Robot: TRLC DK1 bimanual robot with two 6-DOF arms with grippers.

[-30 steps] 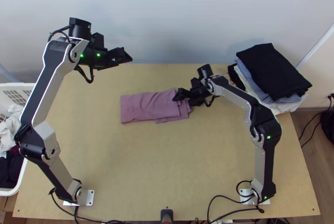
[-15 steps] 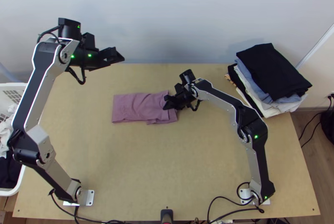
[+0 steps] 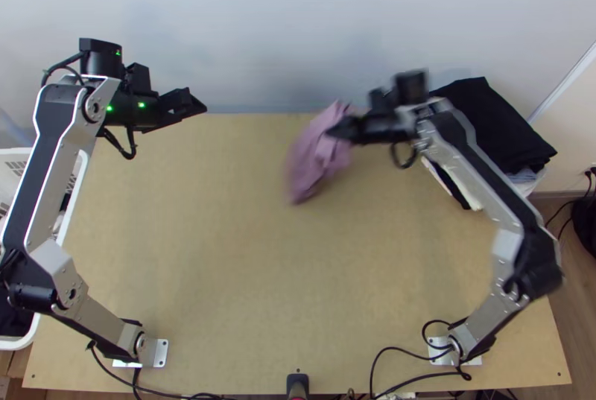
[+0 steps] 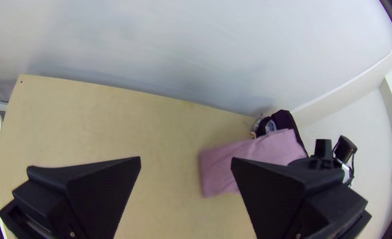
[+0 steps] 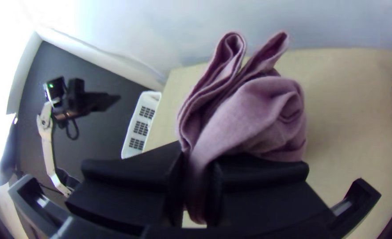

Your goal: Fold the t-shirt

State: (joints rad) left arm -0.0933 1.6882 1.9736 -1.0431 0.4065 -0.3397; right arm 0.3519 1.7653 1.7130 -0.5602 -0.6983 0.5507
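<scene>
Along the left edge of the top view, note a white basket with garments inside, beside the wooden table. Further right, over the table's far edge and left of its middle, find the left gripper, fingers spread wide, nothing between them, well apart from the cloth. Right of the table's middle, toward the far edge, locate the mauve t-shirt, folded in several layers, with loops and creases evident in the right wrist view, and with its upper part against the wall in the top view. Just beside, record the right gripper, closed on a gathered pinch of the t-shirt; cannot tell which part. At the table's far right corner, observe a stack of folded garments, black on top, partly behind the right arm.
</scene>
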